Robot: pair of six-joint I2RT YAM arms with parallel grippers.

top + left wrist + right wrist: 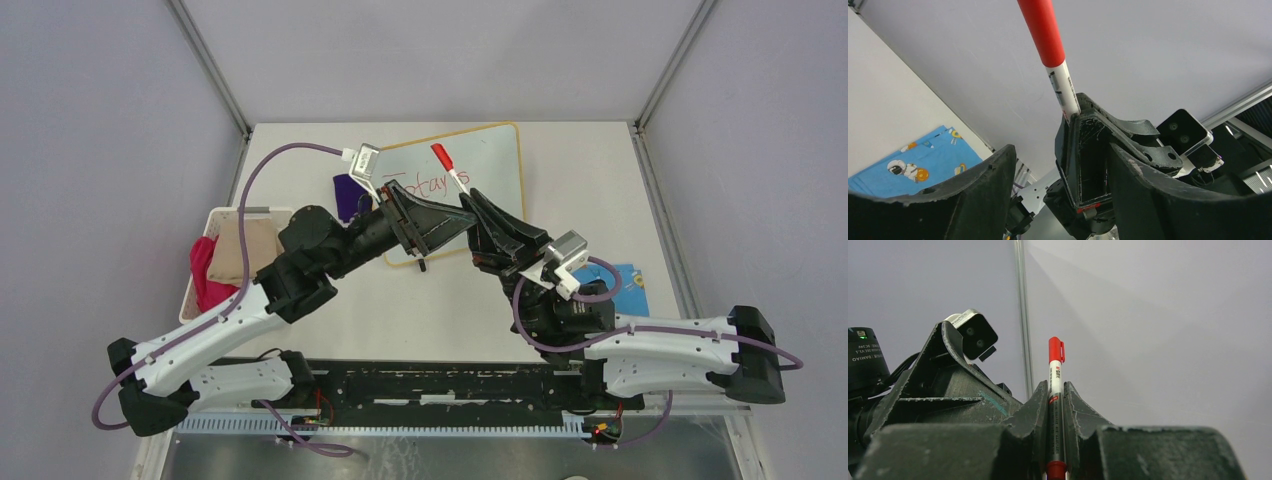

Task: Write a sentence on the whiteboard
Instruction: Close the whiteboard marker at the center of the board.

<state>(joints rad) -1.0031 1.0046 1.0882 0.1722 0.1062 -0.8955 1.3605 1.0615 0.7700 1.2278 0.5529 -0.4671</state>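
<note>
The whiteboard [490,150] lies at the back of the table, yellow-framed, with part of the sentence [425,183] in red on it; my arms hide the rest. My right gripper [472,200] [1055,390] is shut on a white marker [1056,365] [450,168], whose red-capped end [1045,35] sticks out past the fingertips over the board. My left gripper [455,218] [1060,150] is open right beside it. Its fingers [983,185] stand apart on either side of the right gripper's finger [1088,150] and hold nothing.
A blue patterned cloth [625,285] [918,160] lies right of the right arm. At the left table edge stands a white basket [225,212] with pink and tan cloths. A purple object [350,195] lies by the board's left edge.
</note>
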